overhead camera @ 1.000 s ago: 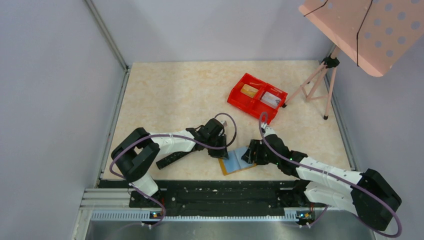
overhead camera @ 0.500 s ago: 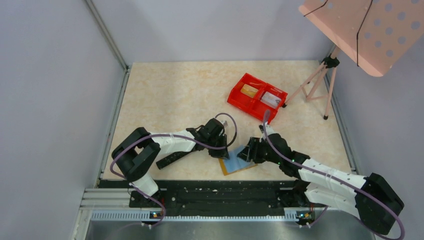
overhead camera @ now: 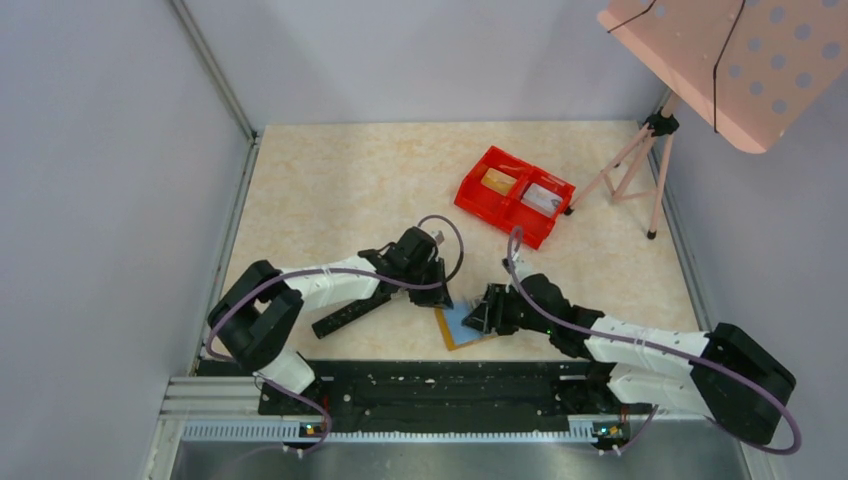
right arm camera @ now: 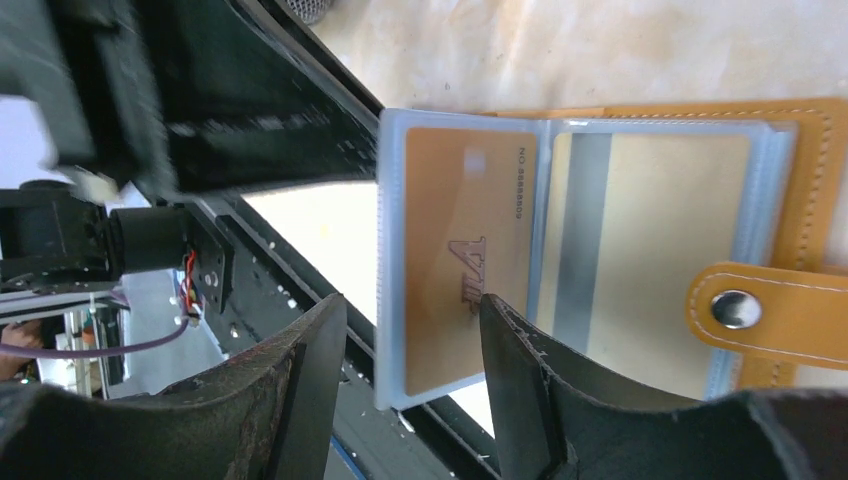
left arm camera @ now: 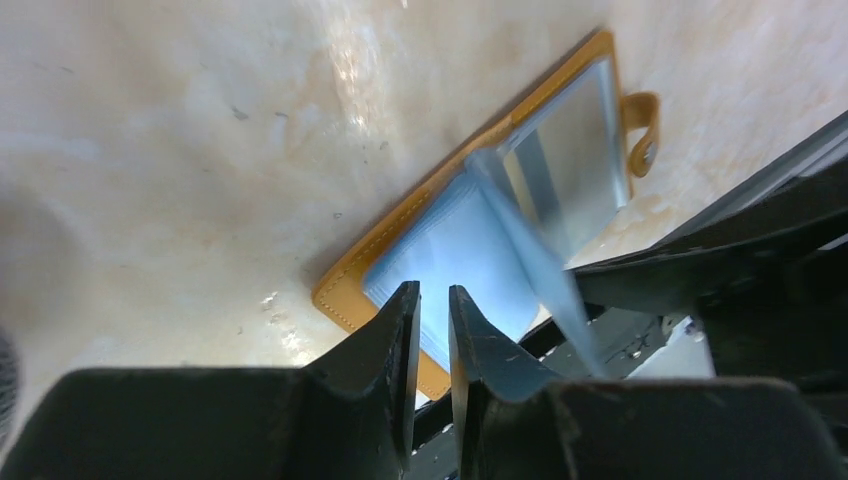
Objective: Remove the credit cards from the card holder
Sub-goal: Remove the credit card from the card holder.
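Reaching low from the near edge, both white-and-black arms stretch almost flat over the cream marbled tabletop. They meet at the flat tan-brown stitched card holder, which lies open close to the front edge between them. The left gripper angles down at the holder's near corner, its black fingers drawn almost together with only a slit between. Whether they pinch anything I cannot tell. The right gripper comes in from the other side with its jaws about half open, straddling a clear, pale-blue plastic sleeve leaf lifted off the holder. Inside that leaf sits a thin yellow-gold credit card with embossed lettering. In the pocket beside it is a cream card with a grey stripe. A tan tab with a round metal snap lies over the holder's edge. The left arm's dark bulk crowds the upper corner of the right wrist view. Farther back, well apart, rests a glossy red two-compartment plastic tray, one bin holding a small orange-gold flat piece, the other a pale grey one. At the table's right edge a pink-legged tripod carries a pink perforated board.
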